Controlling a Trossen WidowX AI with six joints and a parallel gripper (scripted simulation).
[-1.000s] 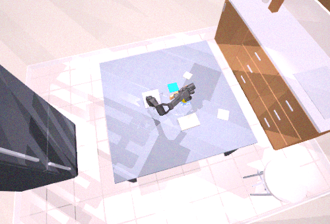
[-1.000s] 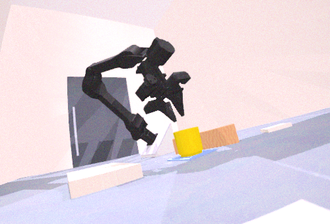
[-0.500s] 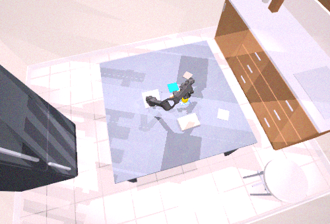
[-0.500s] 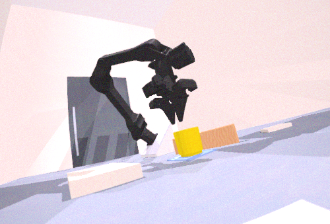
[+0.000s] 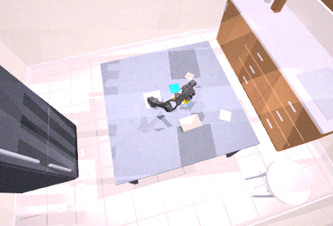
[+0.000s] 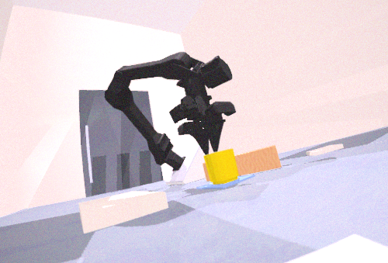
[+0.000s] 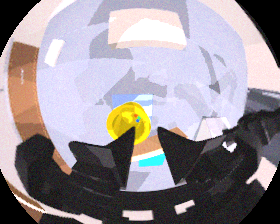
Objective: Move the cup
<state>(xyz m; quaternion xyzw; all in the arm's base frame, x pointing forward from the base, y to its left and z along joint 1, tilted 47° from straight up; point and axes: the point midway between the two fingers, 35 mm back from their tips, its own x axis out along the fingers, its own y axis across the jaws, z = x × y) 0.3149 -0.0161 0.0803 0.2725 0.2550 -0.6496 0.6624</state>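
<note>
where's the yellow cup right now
The yellow cup stands upright on a pale blue pad near the table's middle, directly under the gripper, whose fingertips reach its rim. An orange block lies just behind it in the exterior view.

orange block (image 6: 258, 160) just behind cup (image 6: 220, 165)

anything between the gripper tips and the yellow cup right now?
Nothing. In the exterior view the gripper hangs just above the rim of the yellow cup, with only bare air between. The cup sits on its light blue pad.
</note>
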